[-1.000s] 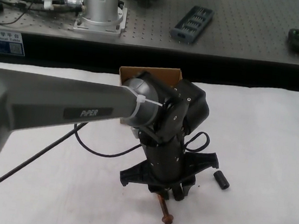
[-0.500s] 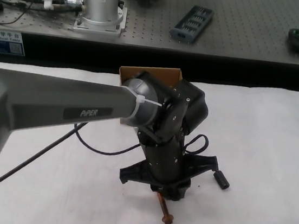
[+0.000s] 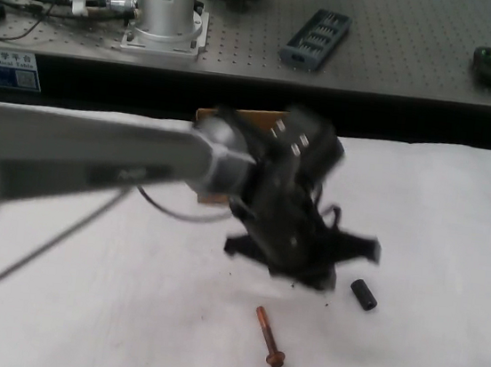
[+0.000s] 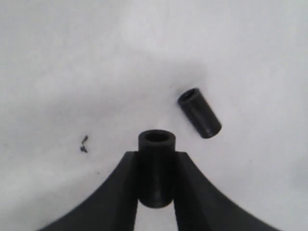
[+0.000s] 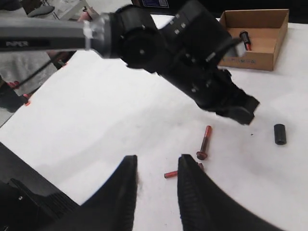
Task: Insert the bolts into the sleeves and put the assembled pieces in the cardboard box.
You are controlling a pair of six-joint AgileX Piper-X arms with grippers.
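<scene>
The left gripper (image 4: 156, 155) is clamped on a sleeve (image 4: 156, 168) above the cloth, near a loose sleeve (image 4: 199, 112). With its open end standing past the fingers, it could tilt or slip when a bolt is pushed in. The right gripper (image 5: 157, 161), fingers apart and empty, might nudge the bolts (image 5: 204, 143) away in grasping one

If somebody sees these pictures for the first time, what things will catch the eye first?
First, the large grey left arm stretching across the white cloth, its claw shut on a black sleeve. Next, a second sleeve lying loose on the cloth beside the claw, and two copper-coloured bolts nearer the camera. Behind the arm stands the cardboard box, with one assembled piece already inside.
</scene>
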